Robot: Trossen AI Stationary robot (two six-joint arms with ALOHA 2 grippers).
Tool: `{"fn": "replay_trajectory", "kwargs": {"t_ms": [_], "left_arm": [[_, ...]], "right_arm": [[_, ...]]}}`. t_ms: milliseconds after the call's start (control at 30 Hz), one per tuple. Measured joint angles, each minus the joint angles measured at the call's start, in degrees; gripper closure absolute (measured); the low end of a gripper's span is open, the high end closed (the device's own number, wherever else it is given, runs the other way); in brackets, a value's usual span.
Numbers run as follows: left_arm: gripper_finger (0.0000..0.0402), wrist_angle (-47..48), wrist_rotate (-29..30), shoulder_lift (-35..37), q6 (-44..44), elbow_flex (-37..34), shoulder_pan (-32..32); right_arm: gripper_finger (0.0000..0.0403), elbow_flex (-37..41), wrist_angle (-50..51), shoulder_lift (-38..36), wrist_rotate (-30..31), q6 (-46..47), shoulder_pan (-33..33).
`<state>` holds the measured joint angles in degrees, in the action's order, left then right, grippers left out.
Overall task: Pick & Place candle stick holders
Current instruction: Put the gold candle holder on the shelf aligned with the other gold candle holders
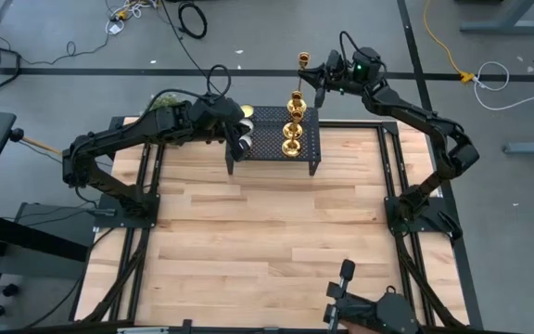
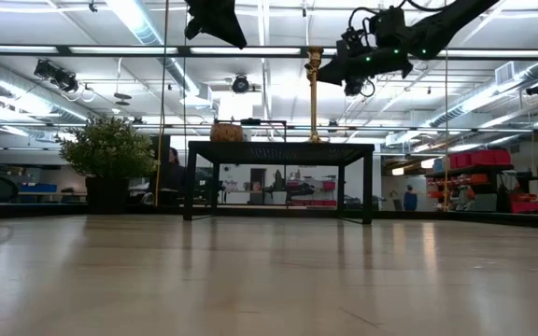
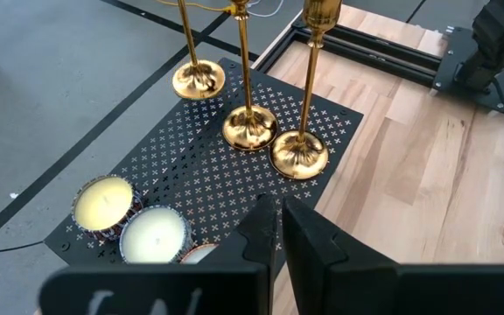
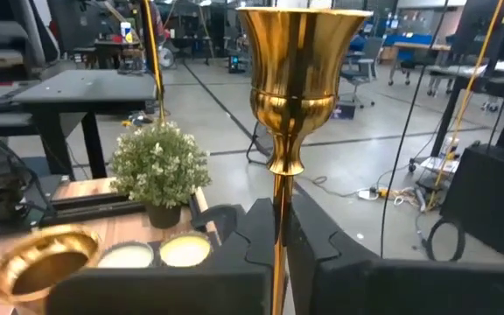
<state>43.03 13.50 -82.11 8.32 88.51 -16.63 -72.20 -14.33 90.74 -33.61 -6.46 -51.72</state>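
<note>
Black perforated stand (image 1: 309, 139) — at the far edge of the wooden surface (image 1: 267, 232).

Holders: three brass, upright in a row on the stand. Near one (image 3: 300, 153), middle one (image 3: 250, 127), far one (image 3: 198, 80) with its base at the stand's far edge.

Right hand (image 4: 280, 229) — above the stand's far side, fingers closed on the stem of the far holder just below the cup.

Left hand (image 3: 278, 229) — over the stand's left part, fingers drawn together, holding nothing.

Candles (image 3: 129, 223) — three, clustered at the stand's left end.

Plant (image 4: 157, 166) — potted, beyond the stand's left end.
</note>
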Motion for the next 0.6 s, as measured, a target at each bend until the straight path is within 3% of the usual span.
{"fn": "replay_trajectory", "kwargs": {"t_ms": [600], "left_arm": [[0.0374,0.0,0.0,0.0,0.0,0.0,0.0]], "right_arm": [[0.0396,0.0,0.4,2.2,-4.9,-2.1,0.1]]}}
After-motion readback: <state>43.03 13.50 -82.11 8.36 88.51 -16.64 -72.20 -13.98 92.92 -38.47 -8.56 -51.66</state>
